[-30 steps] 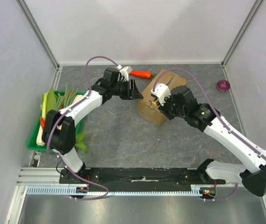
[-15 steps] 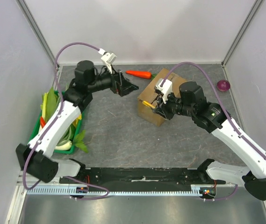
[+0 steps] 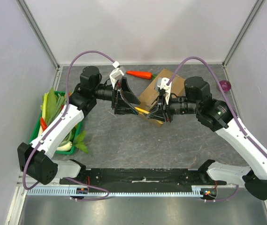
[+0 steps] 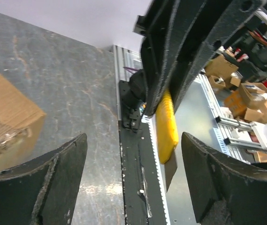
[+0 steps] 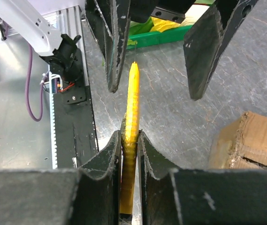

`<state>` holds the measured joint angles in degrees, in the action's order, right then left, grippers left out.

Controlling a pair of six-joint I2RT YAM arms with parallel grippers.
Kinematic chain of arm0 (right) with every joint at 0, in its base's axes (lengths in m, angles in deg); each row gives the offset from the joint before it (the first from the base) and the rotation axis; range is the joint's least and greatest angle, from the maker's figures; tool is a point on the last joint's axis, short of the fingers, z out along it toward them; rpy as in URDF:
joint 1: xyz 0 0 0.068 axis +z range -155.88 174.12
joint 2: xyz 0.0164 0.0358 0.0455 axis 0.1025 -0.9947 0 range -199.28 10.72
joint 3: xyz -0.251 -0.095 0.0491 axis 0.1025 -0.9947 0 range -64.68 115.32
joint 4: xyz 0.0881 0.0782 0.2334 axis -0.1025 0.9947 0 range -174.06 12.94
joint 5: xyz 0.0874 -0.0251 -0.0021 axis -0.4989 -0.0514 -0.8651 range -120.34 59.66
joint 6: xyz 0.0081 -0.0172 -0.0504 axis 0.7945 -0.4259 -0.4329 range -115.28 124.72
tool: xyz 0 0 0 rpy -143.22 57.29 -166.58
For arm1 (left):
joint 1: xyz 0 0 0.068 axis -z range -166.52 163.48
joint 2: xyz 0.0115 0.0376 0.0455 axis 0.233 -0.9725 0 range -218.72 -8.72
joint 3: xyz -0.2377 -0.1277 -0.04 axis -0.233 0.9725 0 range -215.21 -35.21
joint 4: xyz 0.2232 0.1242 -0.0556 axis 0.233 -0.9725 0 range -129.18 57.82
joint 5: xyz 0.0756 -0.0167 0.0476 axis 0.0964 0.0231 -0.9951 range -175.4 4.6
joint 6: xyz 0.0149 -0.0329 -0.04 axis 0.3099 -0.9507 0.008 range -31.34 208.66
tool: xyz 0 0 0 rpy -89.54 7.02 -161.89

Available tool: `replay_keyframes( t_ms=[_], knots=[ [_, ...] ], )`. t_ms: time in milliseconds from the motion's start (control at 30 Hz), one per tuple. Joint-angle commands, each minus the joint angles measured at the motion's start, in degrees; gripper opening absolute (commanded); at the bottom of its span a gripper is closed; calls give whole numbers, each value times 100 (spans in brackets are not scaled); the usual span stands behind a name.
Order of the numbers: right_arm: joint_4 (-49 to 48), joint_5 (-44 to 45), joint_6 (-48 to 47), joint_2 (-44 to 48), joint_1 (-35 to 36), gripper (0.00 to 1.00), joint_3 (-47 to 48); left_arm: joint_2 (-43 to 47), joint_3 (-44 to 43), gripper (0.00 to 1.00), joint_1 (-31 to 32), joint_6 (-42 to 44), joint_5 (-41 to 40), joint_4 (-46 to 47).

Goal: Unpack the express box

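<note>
The express box (image 3: pixel 151 92), brown cardboard, lies at the back centre of the table, partly hidden behind my right arm. My right gripper (image 3: pixel 155 113) is shut on a yellow-handled cutter (image 3: pixel 142 110) and holds it in the air left of the box, pointing left. In the right wrist view the cutter (image 5: pixel 132 101) sticks out from between my shut fingers (image 5: pixel 110 157). My left gripper (image 3: pixel 132 106) is open and faces the cutter's tip. In the left wrist view the cutter (image 4: pixel 168 123) with its grey blade hangs between my open fingers (image 4: pixel 63 161), touching neither.
A carrot (image 3: pixel 141 74) lies behind the box near the back wall. A purple onion (image 3: pixel 224 86) sits at the back right. A green tray (image 3: pixel 36 140) of vegetables stands at the left edge. The box corner shows in the left wrist view (image 4: pixel 9 124) and the right wrist view (image 5: pixel 253 140).
My right gripper has come away from the box with the yellow cutter and turned it to the left. My left gripper has swung up, open, to meet the cutter's tip.
</note>
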<state>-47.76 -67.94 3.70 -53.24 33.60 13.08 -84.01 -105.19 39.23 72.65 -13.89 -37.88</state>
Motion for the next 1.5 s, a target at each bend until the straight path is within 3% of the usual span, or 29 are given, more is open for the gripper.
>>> replay_keyframes(
  t_ms=[0,67,167,200,267,300,400,433,500,600,667,800,900,1033,1200,1467],
  knots=[
    [-70,-423,232,-81,-11,0,284,163,-69,80,175,124,636,235],
    [-70,-423,242,-99,-11,0,301,155,-69,74,201,133,672,235],
    [-70,-458,251,-116,-11,0,337,111,-104,53,245,107,672,235],
    [-70,-476,268,-134,-11,0,372,93,-130,26,254,89,672,244],
    [-122,-406,347,-143,-11,0,407,75,-209,4,254,72,576,235],
    [-140,-284,374,-134,-11,0,442,93,-236,2,254,37,462,235],
    [-482,163,558,-3,-11,36,355,189,-262,2,254,-129,-65,446],
    [-613,305,698,68,-11,62,285,277,-306,2,246,-165,-232,481],
    [-1306,796,918,382,-11,83,-56,348,-402,2,245,-375,-775,525],
    [-2677,1088,1454,832,-11,97,-689,549,-438,2,245,-1049,-1226,1209],
    [-3362,1308,1726,982,-11,98,-849,716,-377,2,245,-1420,-1462,1848],
    [-3901,1686,2026,939,-2,98,-912,937,-218,2,245,-2317,-1719,2711],
    [-4174,1608,2342,763,-11,97,-763,989,-218,2,245,-2529,-1772,2977],
    [-4279,1159,2782,324,-20,87,-297,1104,-157,2,245,-2749,-1772,3460],
    [-5113,764,3265,226,-11,60,-428,1086,-271,2,245,-2723,-1578,3417],
    [-5914,26,3635,139,-11,61,-577,1113,-394,2,193,-2336,-1613,2969]
  ],
)
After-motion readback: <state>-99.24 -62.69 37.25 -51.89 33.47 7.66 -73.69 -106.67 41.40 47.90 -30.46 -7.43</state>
